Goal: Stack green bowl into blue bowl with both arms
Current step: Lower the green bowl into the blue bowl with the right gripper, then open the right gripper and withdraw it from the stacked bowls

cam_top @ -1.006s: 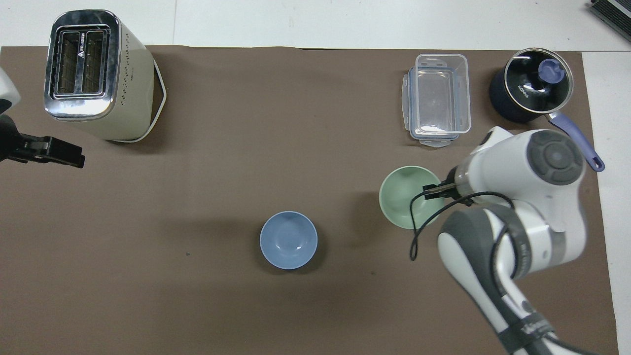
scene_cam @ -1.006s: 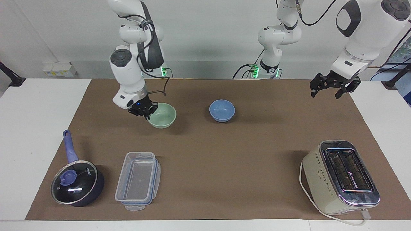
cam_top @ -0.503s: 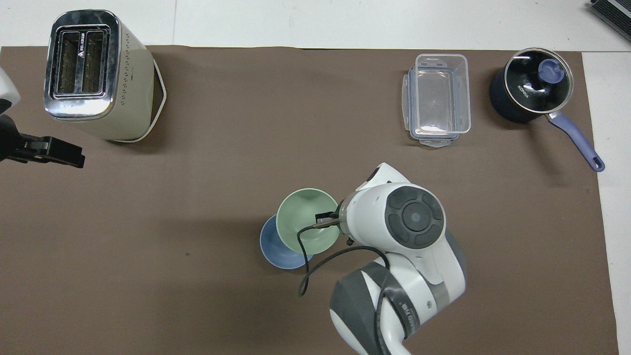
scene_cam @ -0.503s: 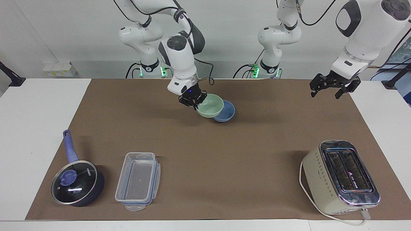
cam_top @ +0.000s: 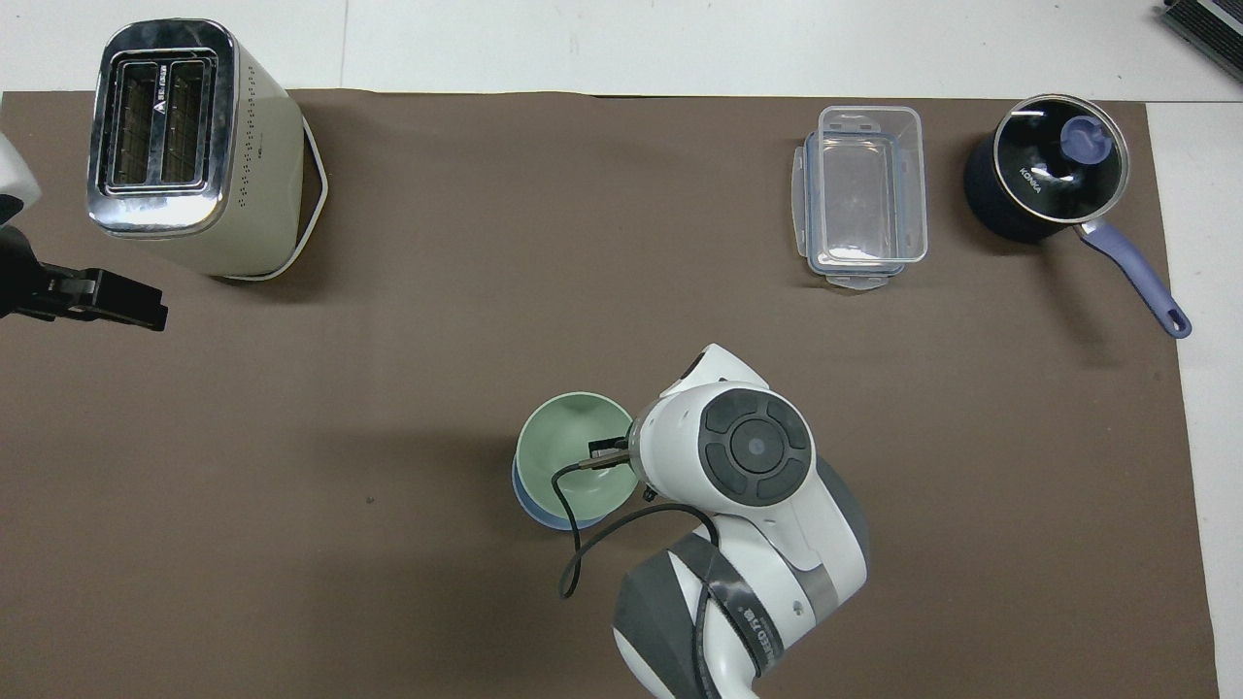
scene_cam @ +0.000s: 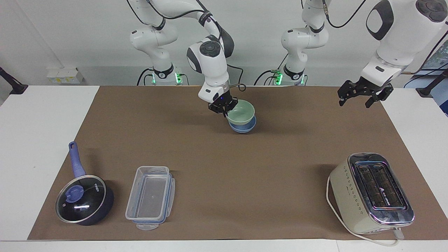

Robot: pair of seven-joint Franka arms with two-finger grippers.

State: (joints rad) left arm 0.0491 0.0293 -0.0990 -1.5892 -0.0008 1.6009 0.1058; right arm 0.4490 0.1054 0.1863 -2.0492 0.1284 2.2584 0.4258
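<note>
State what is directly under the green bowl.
The blue bowl sits under the green bowl, which the right end effector holds by its rim. Only the blue bowl's lower wall shows; its inside is covered.

green bowl [scene_cam: 241,112] over blue bowl [scene_cam: 243,127], toaster [scene_cam: 372,192] well apart

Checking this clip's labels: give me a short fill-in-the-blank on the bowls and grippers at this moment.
1. The right gripper grips the rim of the ____ bowl.
2. That bowl sits over the ____ bowl.
3. The left gripper waits over the table's edge, holding ____.

Missing words: green; blue; nothing
</note>
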